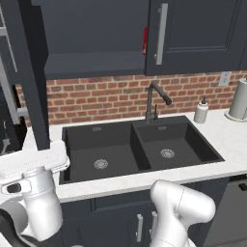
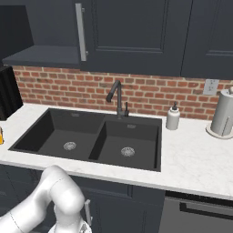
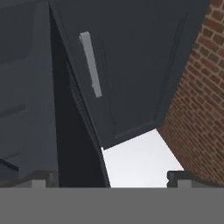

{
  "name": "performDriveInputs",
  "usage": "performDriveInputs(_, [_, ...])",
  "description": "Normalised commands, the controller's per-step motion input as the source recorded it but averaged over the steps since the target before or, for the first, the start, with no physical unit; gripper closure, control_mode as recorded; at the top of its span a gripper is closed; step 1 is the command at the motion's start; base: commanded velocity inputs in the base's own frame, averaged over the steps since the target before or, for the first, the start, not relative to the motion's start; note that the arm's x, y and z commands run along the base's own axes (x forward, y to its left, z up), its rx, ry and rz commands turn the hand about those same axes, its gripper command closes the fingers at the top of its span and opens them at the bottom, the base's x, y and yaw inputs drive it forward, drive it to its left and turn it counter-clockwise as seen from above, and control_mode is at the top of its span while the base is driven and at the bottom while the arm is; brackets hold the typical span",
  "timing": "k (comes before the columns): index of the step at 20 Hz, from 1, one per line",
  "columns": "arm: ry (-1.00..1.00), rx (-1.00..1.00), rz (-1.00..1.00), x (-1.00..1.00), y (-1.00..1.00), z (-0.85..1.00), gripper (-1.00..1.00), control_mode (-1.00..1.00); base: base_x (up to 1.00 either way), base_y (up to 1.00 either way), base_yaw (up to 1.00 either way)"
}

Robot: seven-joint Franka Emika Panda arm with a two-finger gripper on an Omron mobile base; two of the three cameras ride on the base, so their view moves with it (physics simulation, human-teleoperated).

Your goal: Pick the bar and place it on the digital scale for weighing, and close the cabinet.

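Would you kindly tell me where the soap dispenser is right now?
The soap dispenser stands on the white counter behind the sink's right corner, between the faucet and the paper towel roll, against the brick wall.

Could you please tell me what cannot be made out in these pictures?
- Inside of the open cabinet: left base view shows a red sliver cut off by the closed door.
- Orange object: right base view, cropped by the left edge.
- Pincer: hand view, open, nothing between its tips.

Even, soft rendered light; faint shadows, no glare.
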Motion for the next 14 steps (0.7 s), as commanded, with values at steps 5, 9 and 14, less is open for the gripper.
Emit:
performDriveInputs(5, [-0.1, 0.55, 0.05, 0.07, -0.81, 1.0, -1.0, -1.0, 0.0, 0.0, 0.0])
performDriveInputs(9, [-0.08, 0.56, 0.04, 0.09, -0.78, 1.0, -1.0, -1.0, 0.0, 0.0, 0.0])
performDriveInputs(14, [-0.07, 0.57, 0.03, 0.07, -0.78, 1.0, -1.0, -1.0, 0.0, 0.0, 0.0])
